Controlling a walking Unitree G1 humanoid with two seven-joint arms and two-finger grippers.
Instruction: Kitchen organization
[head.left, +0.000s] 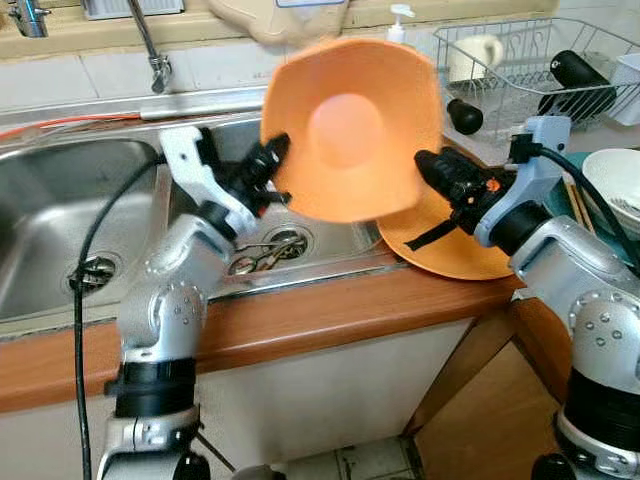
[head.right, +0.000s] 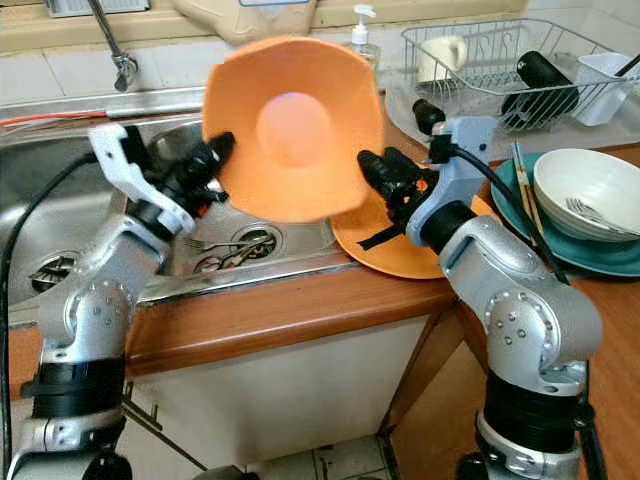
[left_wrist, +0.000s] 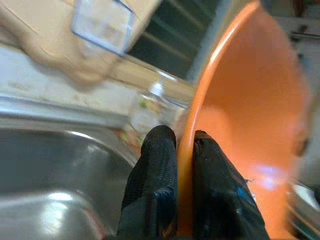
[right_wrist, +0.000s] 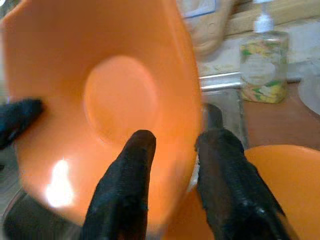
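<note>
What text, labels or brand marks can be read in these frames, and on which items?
None can be read.
Soap dispenser: its label shows a green and yellow pattern, any words too blurred.
Orange bowl, held at its rim by the left pincer: no markings.
Orange plate: no markings.

— What sort of place is this?
— A home kitchen. A stainless steel sink (head.left: 60, 215) is set into a wooden counter (head.left: 300, 320), with a tap (head.left: 150, 45) above it against a tiled wall.
— Anything else that shows it?
— To the right of the sink stands a wire dish rack (head.left: 530, 70) holding a mug (head.right: 440, 55); a soap dispenser (right_wrist: 260, 60) sits behind the sink. Further right of the sink, a white bowl (head.right: 590, 190) with cutlery rests on a teal plate (head.right: 520, 205). Forks lie in the sink's basin
</note>
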